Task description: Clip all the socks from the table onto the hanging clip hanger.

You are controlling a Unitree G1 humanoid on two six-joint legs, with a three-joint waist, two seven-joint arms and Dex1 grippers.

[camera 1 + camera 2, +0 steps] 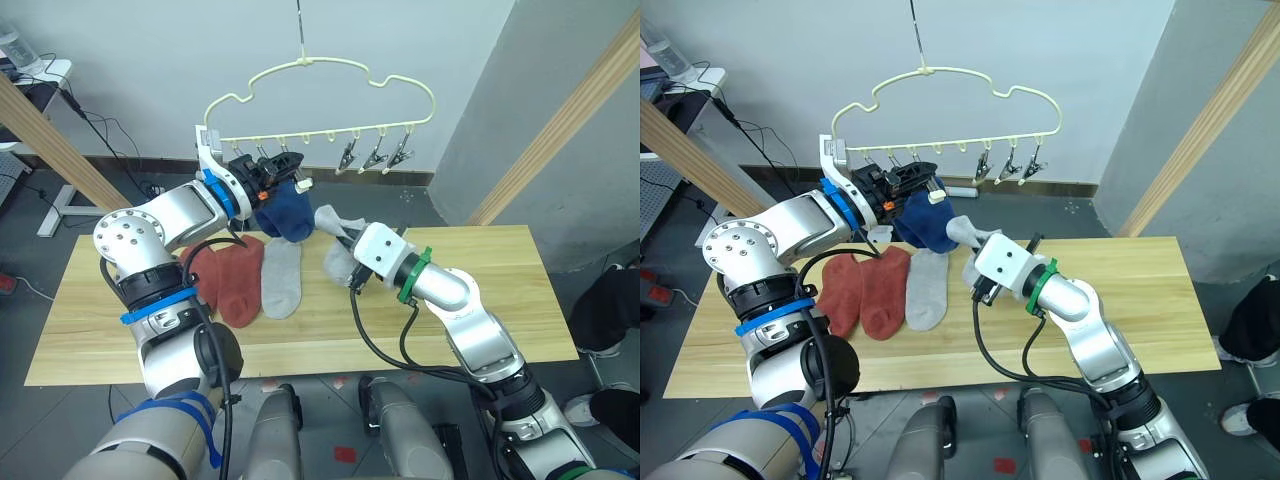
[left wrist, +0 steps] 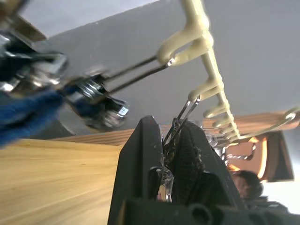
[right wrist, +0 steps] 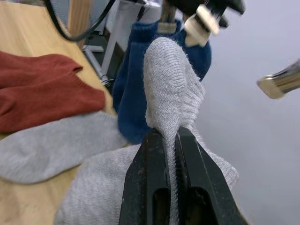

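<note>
Grey wall behind, and the pale yellow clip hanger (image 1: 325, 105) hangs before it above the far edge of the wooden table (image 1: 500, 300). My left gripper (image 2: 169, 154) is raised to the hanger's left clips; its wrist view shows the jaws pinched on a metal clip (image 2: 180, 123), which the head views hide. Blue socks (image 1: 284, 212) hang there. My right gripper (image 3: 171, 154), forearm reaching in from the lower right, is clamped on a grey sock (image 3: 172, 89). Two rust-red socks (image 1: 232, 280) and another grey sock (image 1: 282, 280) lie left of centre.
</note>
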